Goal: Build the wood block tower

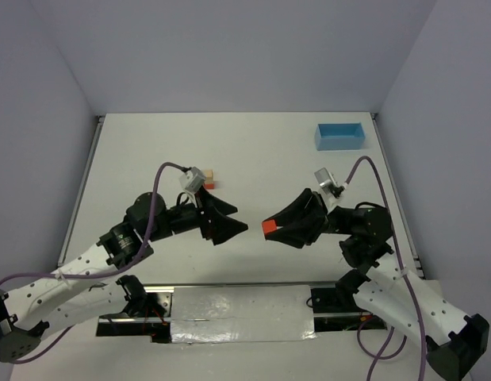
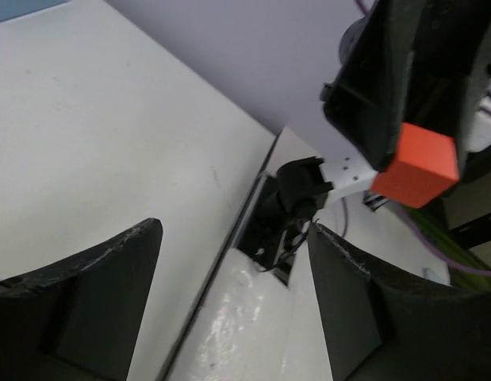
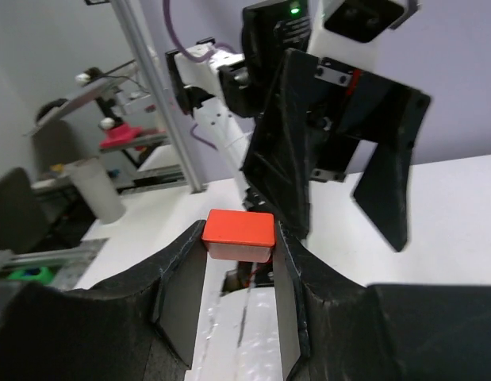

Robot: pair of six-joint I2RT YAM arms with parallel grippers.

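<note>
A white table [image 1: 253, 151] between lavender walls is carrying the tower [image 1: 209, 182], which is sitting just beyond the left wrist. The left claw [image 1: 237, 219] is gaping empty, facing the right claw [image 1: 270, 226], which is pinching a red block [image 3: 239, 235].

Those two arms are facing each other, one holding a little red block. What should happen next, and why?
Probably a handover: the right gripper, pinching the red block in the air, should ease it into the left gripper. That gripper faces it open and empty, not yet around the block, and the small block stack sits on the left arm's side.
</note>
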